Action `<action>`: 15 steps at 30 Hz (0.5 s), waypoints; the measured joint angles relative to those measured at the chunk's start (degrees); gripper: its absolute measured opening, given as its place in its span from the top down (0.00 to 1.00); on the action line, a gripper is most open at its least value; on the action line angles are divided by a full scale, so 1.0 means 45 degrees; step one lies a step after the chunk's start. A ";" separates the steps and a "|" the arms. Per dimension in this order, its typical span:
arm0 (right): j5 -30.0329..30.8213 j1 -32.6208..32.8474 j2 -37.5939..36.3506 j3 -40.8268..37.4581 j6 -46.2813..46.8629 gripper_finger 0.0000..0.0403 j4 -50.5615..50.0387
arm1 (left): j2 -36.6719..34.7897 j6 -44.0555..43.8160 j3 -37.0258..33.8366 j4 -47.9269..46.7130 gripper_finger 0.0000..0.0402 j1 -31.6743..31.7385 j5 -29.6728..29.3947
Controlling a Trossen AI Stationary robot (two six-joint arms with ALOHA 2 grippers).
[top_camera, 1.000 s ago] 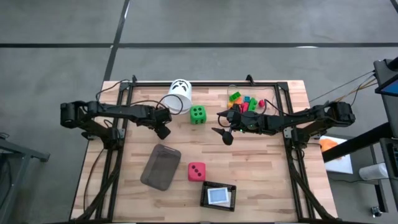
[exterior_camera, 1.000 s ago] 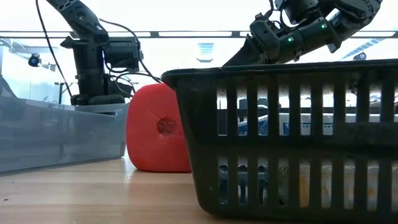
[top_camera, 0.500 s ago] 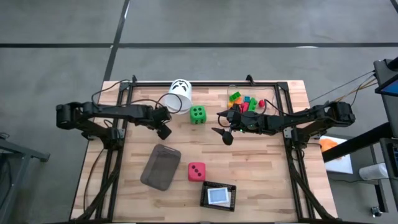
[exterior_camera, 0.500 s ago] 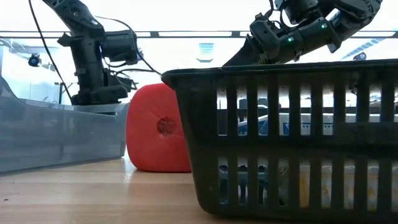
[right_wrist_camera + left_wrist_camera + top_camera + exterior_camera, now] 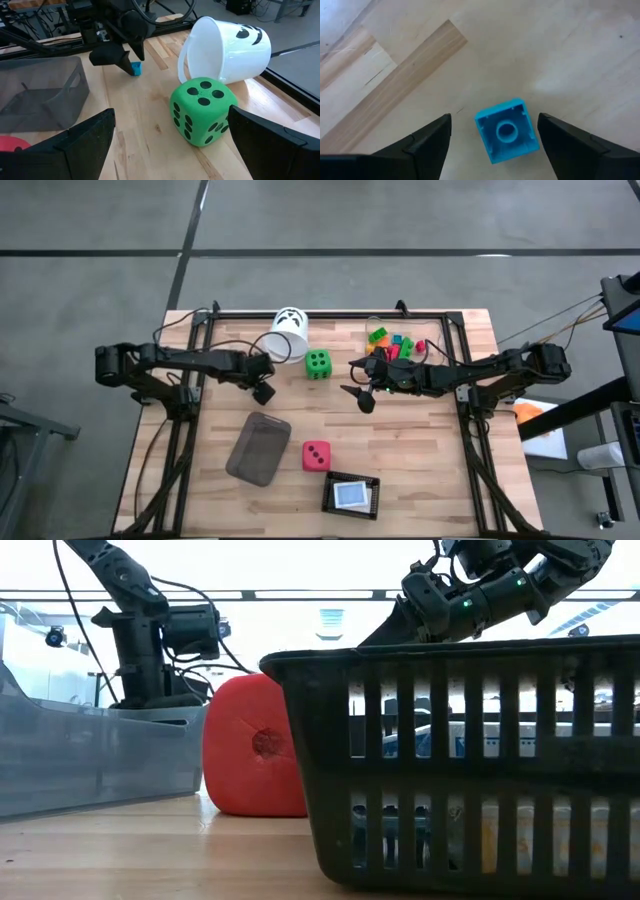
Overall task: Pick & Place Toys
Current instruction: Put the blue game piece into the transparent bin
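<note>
Nearest the table's front edge, a black slotted basket [image 5: 351, 494] holds a blue-and-white card; in the low view it fills the foreground. Just behind it, towards the left, sits a pink-red die [image 5: 316, 455] w/ black dots, and beside that a grey see-through tray [image 5: 258, 448] lying at an angle. Mid-table, the left gripper [image 5: 264, 391] points down over bare wood, fingers apart, nothing clamped. Its wrist view shows a small blue brick [image 5: 507, 130] lying hollow side up on the wood between the two finger tips, touching neither. The right wrist view shows the same brick [image 5: 136, 68] resting on the table right under that gripper. The right gripper [image 5: 362, 396] hangs near the table's centre, fingers spread wide, holding nothing. In its wrist view a green die [image 5: 202, 110] sits ahead between the fingers but apart from them. In the overhead view the green die [image 5: 318, 363] stands just beside a white bucket [image 5: 288, 333] w/ a black face print, tipped on its side near the far edge. Further right along the far edge lies a small pile of bricks [image 5: 396, 343], green, orange, red and blue, partly behind the right arm.
</note>
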 joint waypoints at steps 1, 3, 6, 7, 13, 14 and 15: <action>-0.0001 0.0000 0.0000 0.0000 0.0000 0.06 -0.0001 | 0.0000 0.0000 -0.0058 0.0058 0.27 0.0021 -0.0001; 0.0003 0.0000 0.0000 0.0000 0.0000 0.06 -0.0002 | 0.0000 0.0000 -0.0222 0.0211 0.30 0.0070 -0.0003; -0.0001 0.0000 0.0000 0.0000 0.0000 0.06 0.0002 | 0.0000 0.0005 -0.0458 0.0629 0.36 0.0142 -0.0003; -0.0001 0.0000 0.0000 0.0000 0.0000 0.06 -0.0003 | 0.0000 0.0005 -0.0546 0.0731 0.38 0.0143 -0.0003; -0.0001 0.0000 0.0000 0.0000 0.0000 0.06 -0.0003 | 0.0000 0.0093 -0.0650 0.0915 0.55 0.0167 -0.0003; -0.0001 0.0000 0.0000 0.0000 0.0000 0.06 -0.0002 | 0.0000 0.0097 -0.0650 0.0920 0.58 0.0167 -0.0003; -0.0001 0.0000 0.0000 0.0000 0.0000 0.06 -0.0002 | -0.0008 0.0106 -0.0650 0.0919 0.61 0.0162 -0.0003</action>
